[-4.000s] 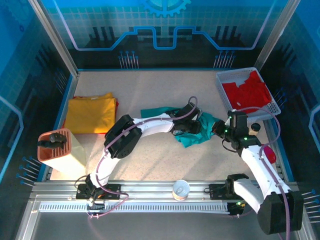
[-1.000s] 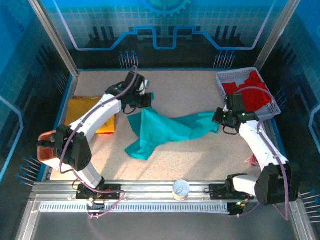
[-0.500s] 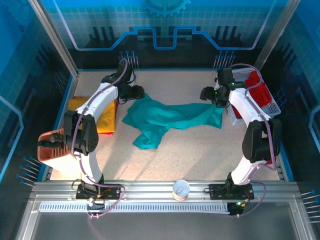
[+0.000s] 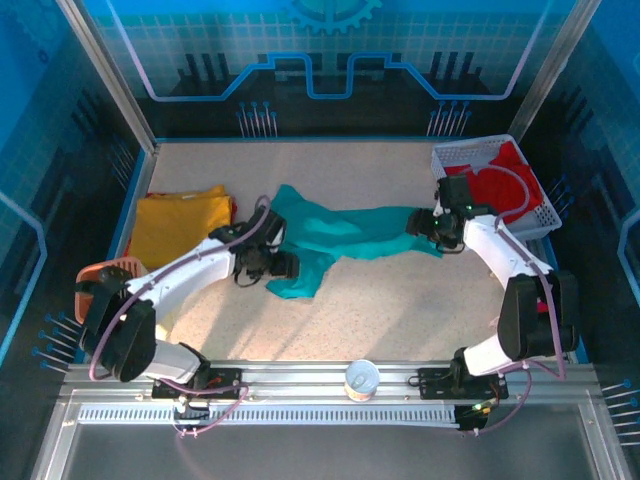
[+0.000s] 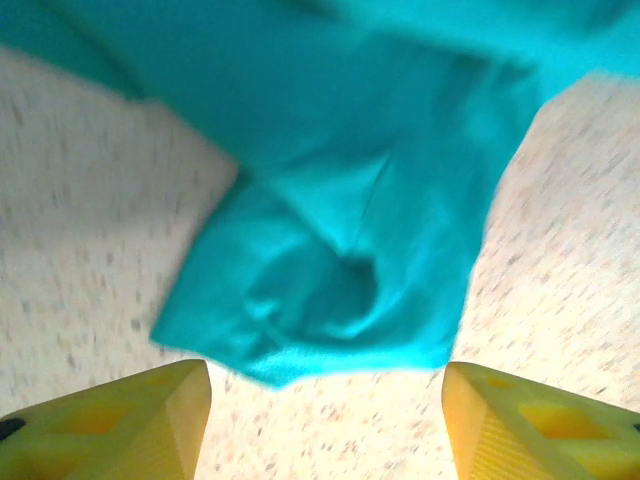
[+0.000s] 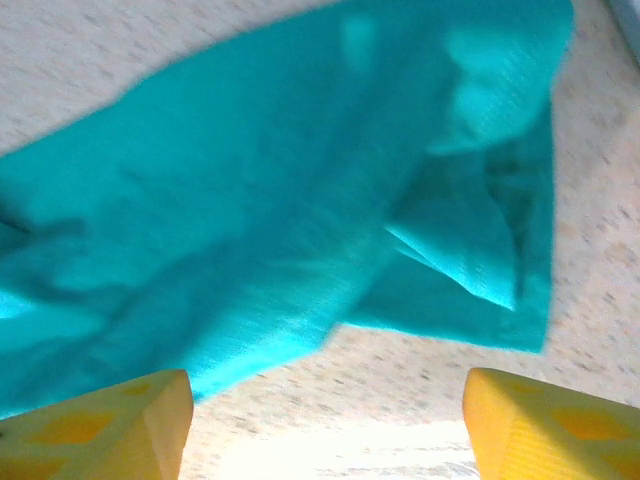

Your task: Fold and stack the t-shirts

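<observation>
teal t-shirt, speckled table, jaws apart

A speckled beige worktop is stretching across the enclosure, with light glaring off its near half. A white mesh basket is sitting at the far right corner, turned at an angle to the worktop's edge. An orange-brown container is standing at the near left, partly hidden. A small paper cup is standing upright on the metal rail that is running along the near edge, and a slotted strip is lying just in front of that rail. A blue backdrop panel, printed with a grid, circuit lines and a gear, is closing off the far side, and slanted metal posts are framing it.
</observation>
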